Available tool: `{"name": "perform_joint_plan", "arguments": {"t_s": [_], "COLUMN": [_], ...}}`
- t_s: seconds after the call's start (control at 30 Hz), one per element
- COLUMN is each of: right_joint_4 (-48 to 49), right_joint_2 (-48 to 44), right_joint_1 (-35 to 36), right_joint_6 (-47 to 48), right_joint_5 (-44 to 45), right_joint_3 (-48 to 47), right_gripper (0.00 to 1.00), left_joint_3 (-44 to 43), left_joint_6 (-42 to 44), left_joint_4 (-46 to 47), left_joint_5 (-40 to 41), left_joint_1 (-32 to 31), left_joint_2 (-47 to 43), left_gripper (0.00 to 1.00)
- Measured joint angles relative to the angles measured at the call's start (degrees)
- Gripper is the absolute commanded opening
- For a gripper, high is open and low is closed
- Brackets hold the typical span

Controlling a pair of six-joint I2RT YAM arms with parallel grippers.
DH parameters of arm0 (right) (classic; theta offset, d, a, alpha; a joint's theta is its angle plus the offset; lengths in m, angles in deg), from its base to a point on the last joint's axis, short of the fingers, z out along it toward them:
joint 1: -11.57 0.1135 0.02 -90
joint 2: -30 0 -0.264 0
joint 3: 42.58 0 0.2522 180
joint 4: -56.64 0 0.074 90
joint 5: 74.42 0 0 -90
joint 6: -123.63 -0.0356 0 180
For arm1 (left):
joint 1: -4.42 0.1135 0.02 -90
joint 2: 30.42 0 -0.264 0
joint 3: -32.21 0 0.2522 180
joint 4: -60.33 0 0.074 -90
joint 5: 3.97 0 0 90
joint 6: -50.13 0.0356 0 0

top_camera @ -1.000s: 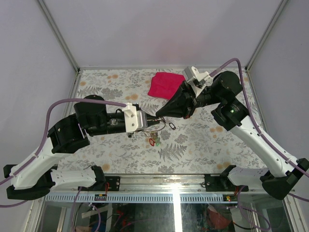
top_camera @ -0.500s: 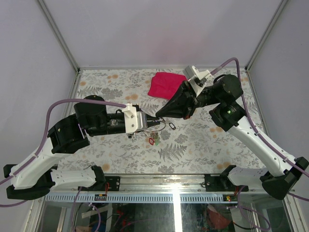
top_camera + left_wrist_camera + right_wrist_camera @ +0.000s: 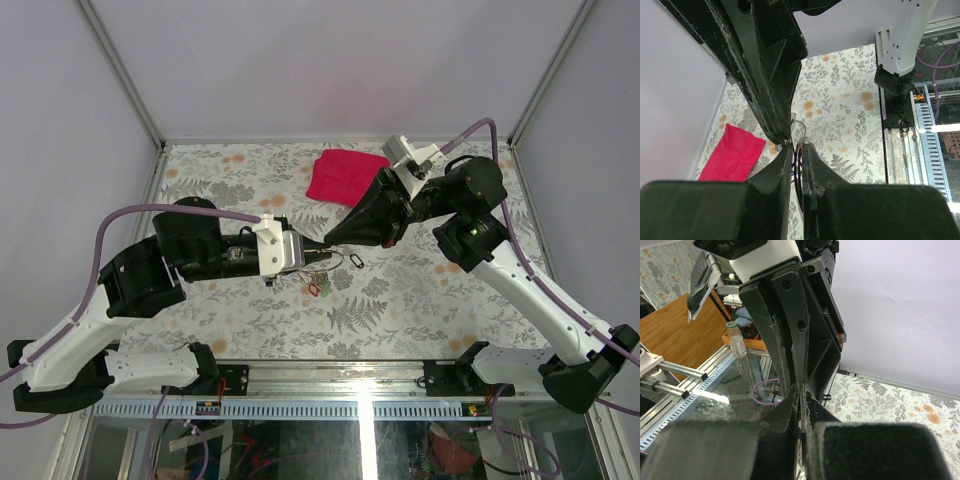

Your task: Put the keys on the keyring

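Overall: left gripper [image 3: 312,258] and right gripper [image 3: 328,238] tip to tip above the middle of the flowered table [image 3: 430,300].
Left fingers [image 3: 771,175]: drawn almost together, with only 1 narrow slit between the 2 pads; clamped on the keyring.
Keyring [image 3: 799,131]: thin silver wire loop, standing edge-on in the left slit; upper arc pokes out past the fingertips, lower part curves out in the open below the left fingers.
Right fingers [image 3: 782,412]: closed to a hairline gap, the 2 tips meeting right at the left gripper's tips, beside the wire loop. Cannot tell whether they touch the wire, or whether anything sits between them.
Keys [image 3: 318,289]: small bunch just below the left fingertips in the top view, with 1 red and 1 green tag legible. Cannot tell whether hanging free or brushing the table.
Black tag [image 3: 352,262]: just to the right of the meeting point, near the bunch; its link to the ring is too small to make out.
Red cloth [image 3: 343,176]: flat on the far part of the table, behind the right gripper, apart from both sets of fingertips.
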Motion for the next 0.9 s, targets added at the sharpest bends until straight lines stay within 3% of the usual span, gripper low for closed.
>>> {"name": "perform_joint_plan", "arguments": {"t_s": [0.9], "right_joint_4": [7.04], "right_joint_2": [0.2], "right_joint_1": [0.0], "right_joint_6": [-4.81], "right_joint_5": [-0.48], "right_joint_3": [2.4], "right_gripper": [0.0], "left_joint_3": [0.13], "left_joint_6": [-0.9], "left_joint_4": [-0.28], "left_joint_5": [-0.24], "left_joint_1": [-0.02], "left_joint_2": [-1.14], "left_gripper": [0.0]}}
